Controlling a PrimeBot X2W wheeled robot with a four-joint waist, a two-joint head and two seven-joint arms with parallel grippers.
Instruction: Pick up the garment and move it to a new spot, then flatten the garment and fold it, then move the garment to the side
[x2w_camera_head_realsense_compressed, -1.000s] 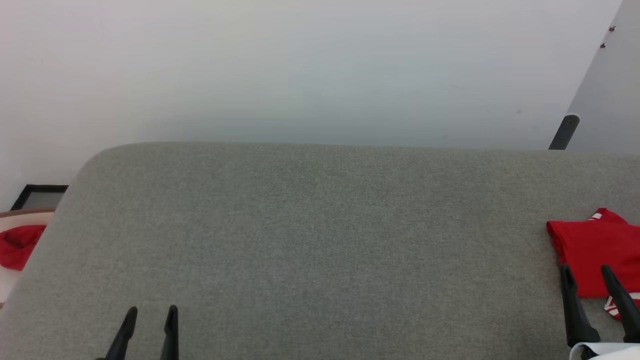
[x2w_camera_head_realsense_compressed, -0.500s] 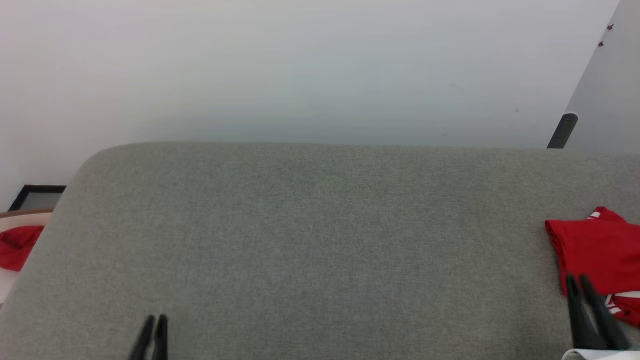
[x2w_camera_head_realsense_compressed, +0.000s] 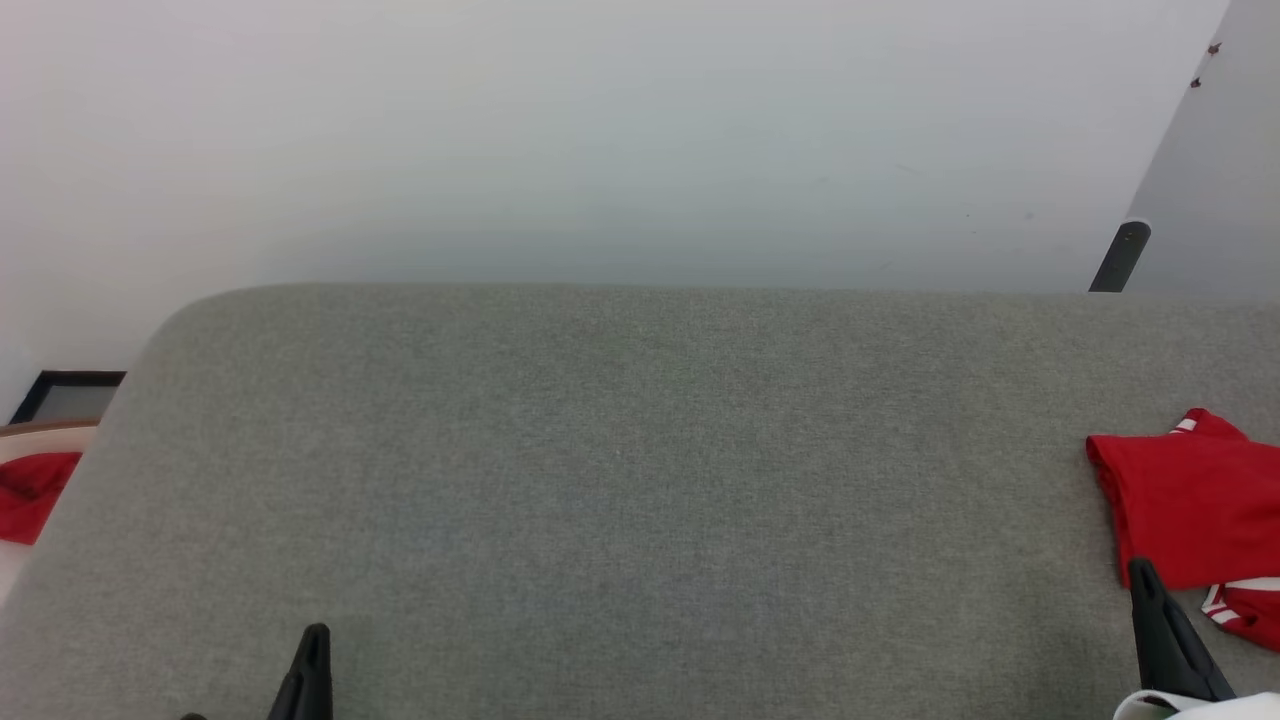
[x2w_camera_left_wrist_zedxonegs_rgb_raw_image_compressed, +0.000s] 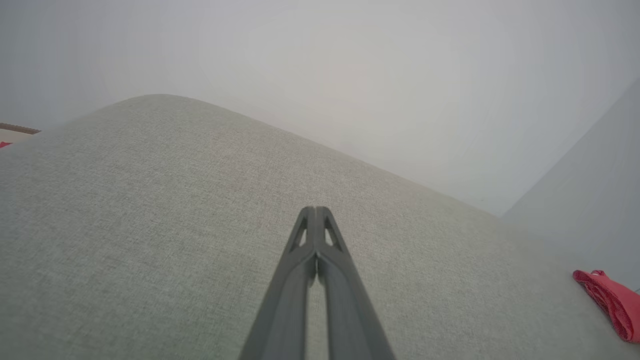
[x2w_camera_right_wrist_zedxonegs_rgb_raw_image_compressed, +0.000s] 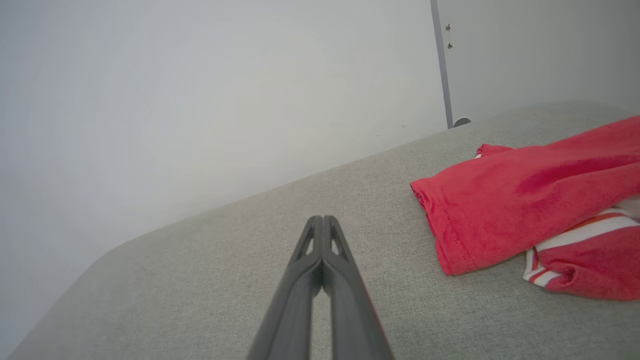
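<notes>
I see open grey fabric across the middle of the surface (x2w_camera_head_realsense_compressed: 640, 480), from its rounded far-left corner along the straight far edge under the white wall (x2w_camera_head_realsense_compressed: 640, 130). The garment (x2w_camera_head_realsense_compressed: 1190, 495) lies folded at the right edge, running out of the head view. My left gripper (x2w_camera_head_realsense_compressed: 318, 635) is clenched shut over the near-left part, well apart from it, my right gripper (x2w_camera_head_realsense_compressed: 1142, 570) is likewise clenched with no cloth between its fingers, tip near the garment's near-left corner, and off the left edge a pale, brown-rimmed container (x2w_camera_head_realsense_compressed: 40, 430) holds a red cloth (x2w_camera_head_realsense_compressed: 35, 490)
</notes>
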